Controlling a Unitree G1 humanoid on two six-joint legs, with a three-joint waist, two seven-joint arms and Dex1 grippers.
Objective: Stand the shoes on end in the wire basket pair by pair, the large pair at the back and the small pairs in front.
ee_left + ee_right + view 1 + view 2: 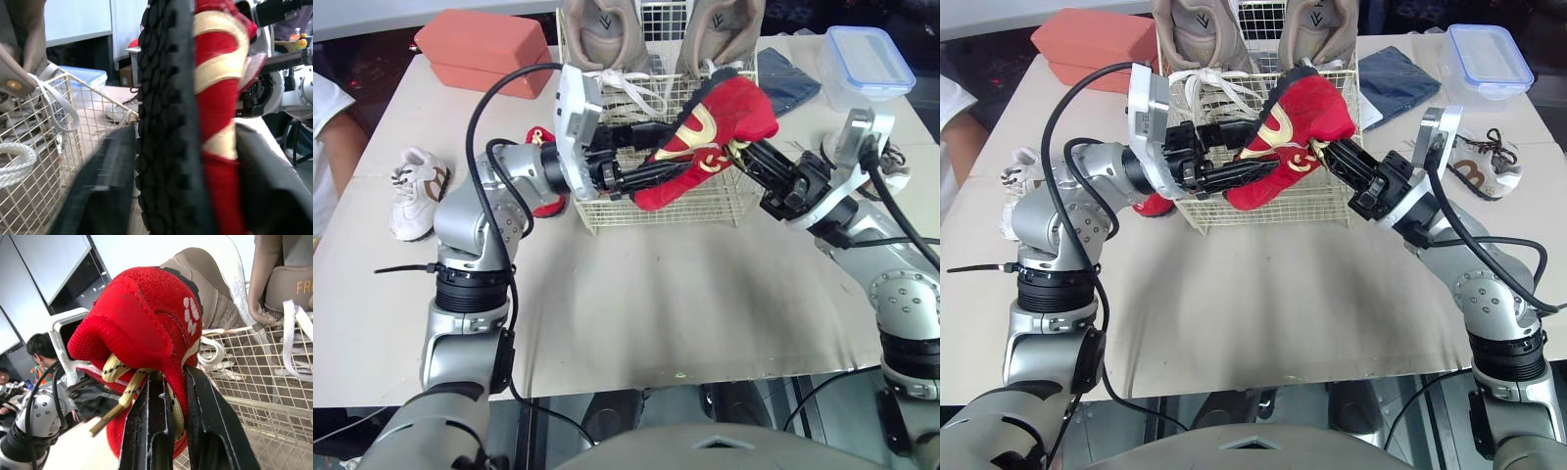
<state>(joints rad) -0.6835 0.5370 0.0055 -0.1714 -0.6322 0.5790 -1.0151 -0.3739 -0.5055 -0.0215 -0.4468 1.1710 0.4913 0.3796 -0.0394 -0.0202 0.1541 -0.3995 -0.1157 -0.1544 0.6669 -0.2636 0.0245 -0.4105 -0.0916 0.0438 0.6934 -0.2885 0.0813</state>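
On the tabletop (685, 294) the widest open room is the bare stretch at 6 o'clock from the wire basket (705, 208), which sits toward the far edge at 12. The large beige pair (602, 34) stands on end at the basket's back, its tops cut off from sight. Over the front rim hangs the red shoe (729, 113), tilted; I cannot tell whether it touches the wire. The left gripper (656, 157) is opening around its sole and side, and the right gripper (744, 152) is pinched on its collar by the laces. A second red shoe (1151, 206) lies just beside the basket at 9 o'clock, mostly hidden behind the left arm. Farther toward 9 lies a white small shoe (416, 191), near the tabletop's edge. At 3 o'clock a brown-trimmed shoe (1479, 166) is half covered by the right wrist. An orange box (484, 49) sits at 10 and a lidded container (867, 64) at 2.
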